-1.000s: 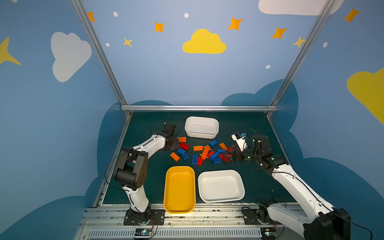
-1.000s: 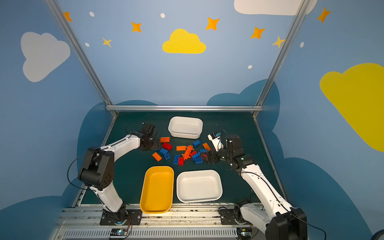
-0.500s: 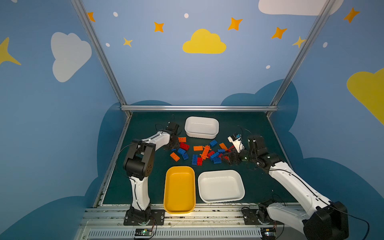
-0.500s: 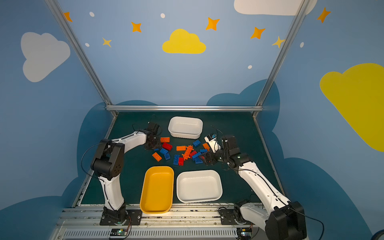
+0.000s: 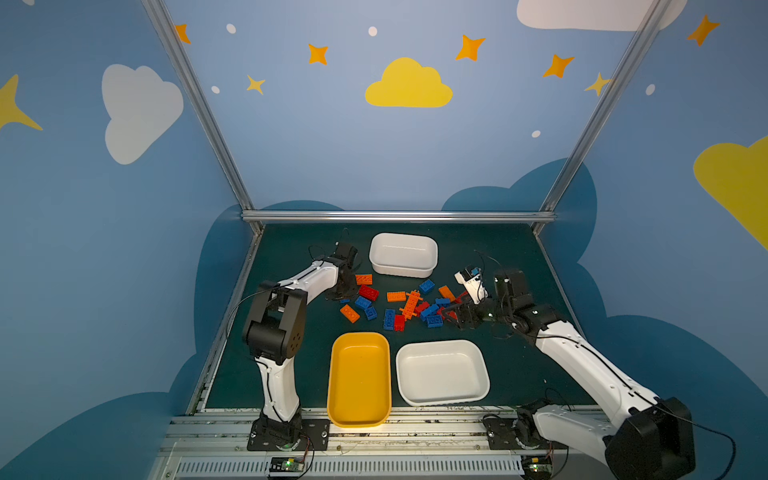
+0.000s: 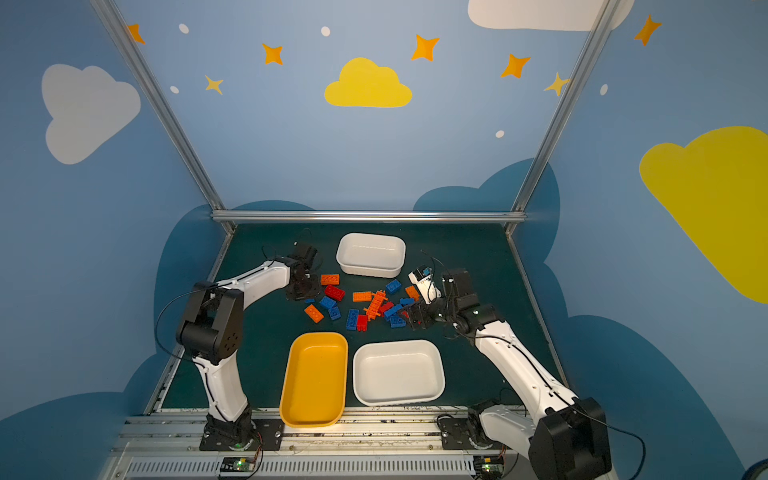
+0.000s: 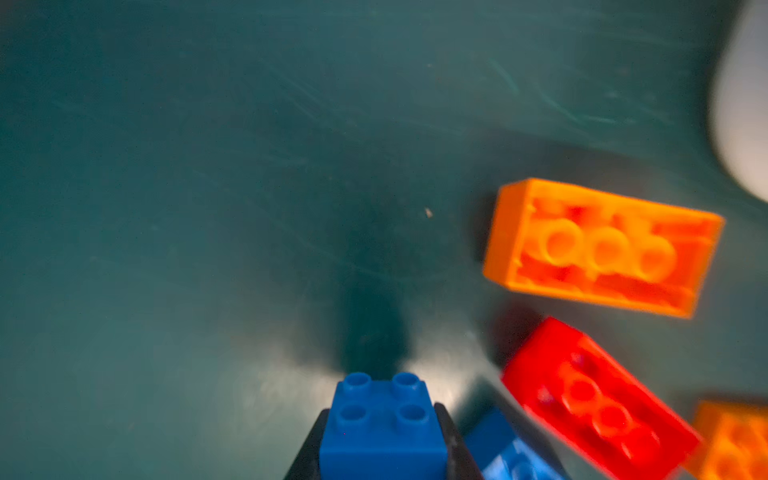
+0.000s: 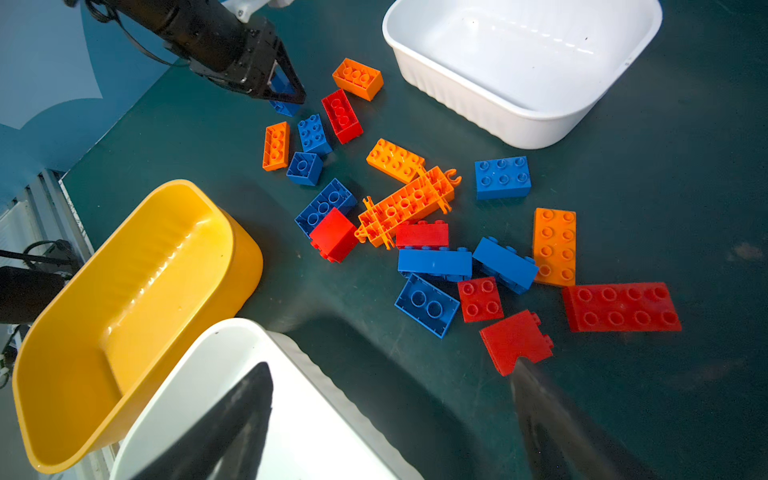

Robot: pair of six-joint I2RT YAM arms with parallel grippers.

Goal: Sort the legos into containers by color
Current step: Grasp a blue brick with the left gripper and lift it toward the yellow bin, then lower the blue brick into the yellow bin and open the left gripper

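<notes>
Blue lego (image 7: 381, 419) at the left edge of the pile: now clamped in the jaws of the left gripper (image 8: 291, 97), which stood apart a second ago. First pick secured; lift pending. Right gripper (image 8: 392, 370) jaws apart beside the red legos (image 8: 621, 307); containers (image 5: 359, 374) empty

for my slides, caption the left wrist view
Left tool shut on a small blue brick, orange brick and red brick nearby

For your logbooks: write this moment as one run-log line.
left claw: shut on blue brick | right claw: open | tubs: empty
</notes>
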